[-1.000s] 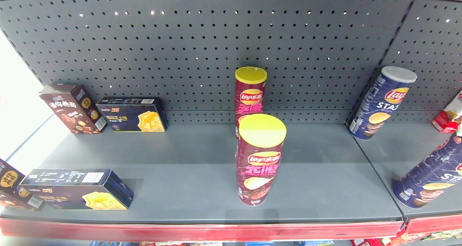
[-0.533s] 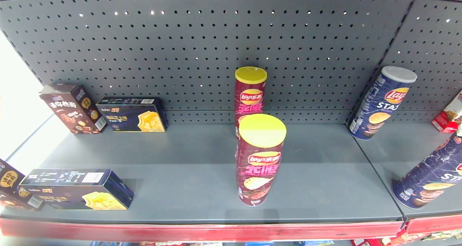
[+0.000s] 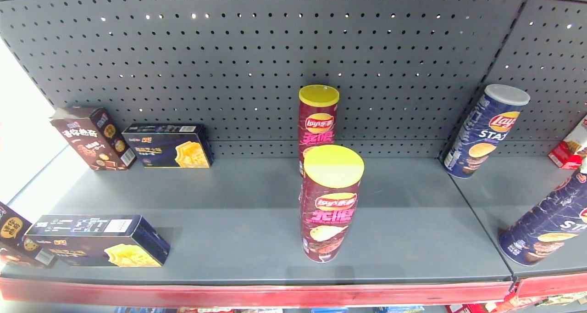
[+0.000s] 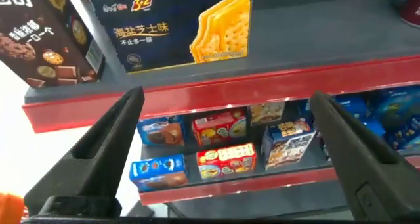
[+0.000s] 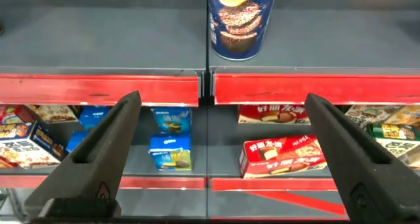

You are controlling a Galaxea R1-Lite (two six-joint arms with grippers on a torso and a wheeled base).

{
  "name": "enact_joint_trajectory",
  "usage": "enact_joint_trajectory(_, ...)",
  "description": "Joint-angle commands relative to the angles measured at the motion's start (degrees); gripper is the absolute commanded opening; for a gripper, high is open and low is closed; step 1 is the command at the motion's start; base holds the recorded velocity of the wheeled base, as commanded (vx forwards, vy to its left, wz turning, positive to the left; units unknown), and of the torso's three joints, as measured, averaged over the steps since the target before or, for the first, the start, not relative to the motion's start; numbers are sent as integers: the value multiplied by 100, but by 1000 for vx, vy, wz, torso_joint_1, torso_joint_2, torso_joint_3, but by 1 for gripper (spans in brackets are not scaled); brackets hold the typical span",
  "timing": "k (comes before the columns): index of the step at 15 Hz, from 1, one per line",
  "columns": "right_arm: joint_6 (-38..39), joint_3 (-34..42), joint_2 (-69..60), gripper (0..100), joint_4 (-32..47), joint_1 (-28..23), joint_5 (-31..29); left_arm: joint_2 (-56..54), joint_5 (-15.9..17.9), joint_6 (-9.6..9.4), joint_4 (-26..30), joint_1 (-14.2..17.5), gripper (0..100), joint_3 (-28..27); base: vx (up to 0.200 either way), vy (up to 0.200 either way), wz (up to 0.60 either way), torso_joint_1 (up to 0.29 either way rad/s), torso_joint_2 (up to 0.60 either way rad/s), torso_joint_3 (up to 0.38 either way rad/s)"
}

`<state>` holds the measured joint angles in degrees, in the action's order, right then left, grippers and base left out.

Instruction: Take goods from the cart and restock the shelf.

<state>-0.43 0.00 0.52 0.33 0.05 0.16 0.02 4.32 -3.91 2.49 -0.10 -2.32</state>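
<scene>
On the grey shelf two maroon chip cans with yellow lids stand upright, one near the front and one at the back panel. My left gripper is open and holds nothing; it hangs below and in front of the shelf's red front edge, facing the dark blue cracker box. My right gripper is also open with nothing in it, facing the red edge below a navy chip can.
Dark cracker boxes and a brown biscuit box stand at the shelf's left. Navy chip cans stand on the right section. A lower shelf holds small snack boxes.
</scene>
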Motion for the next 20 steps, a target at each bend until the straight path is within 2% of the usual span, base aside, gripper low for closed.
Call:
enact_joint_trajectory(1,-1,0,-52,100,2,4,2,-2,-511,-92,-29,10,100,153,0,0,0,0,0,0)
enact_joint_trajectory(2,-1,0,-52,100,2,4,2,-2,-634,-83,-152,10,100,188,0,0,0,0,0,0)
enact_joint_trajectory(4,-1,0,-52,100,2,4,2,-2,-458,-136,-214,-8,100,214,0,0,0,0,0,0)
enact_joint_trajectory(6,-1,0,-52,100,2,4,2,-2,-344,40,-214,1,100,214,0,0,0,0,0,0)
enact_joint_trajectory(11,-1,0,-52,100,2,4,2,-2,-379,251,-222,1,100,214,0,0,0,0,0,0)
enact_joint_trajectory(15,-1,0,-52,100,2,4,2,-2,-396,259,-222,1,100,214,0,0,0,0,0,0)
enact_joint_trajectory(17,-1,0,-52,100,2,4,2,-2,-511,259,-222,1,100,214,0,0,0,0,0,0)
enact_joint_trajectory(20,-1,0,-52,100,2,4,2,-2,-449,172,-222,-8,100,223,0,0,0,0,0,0)
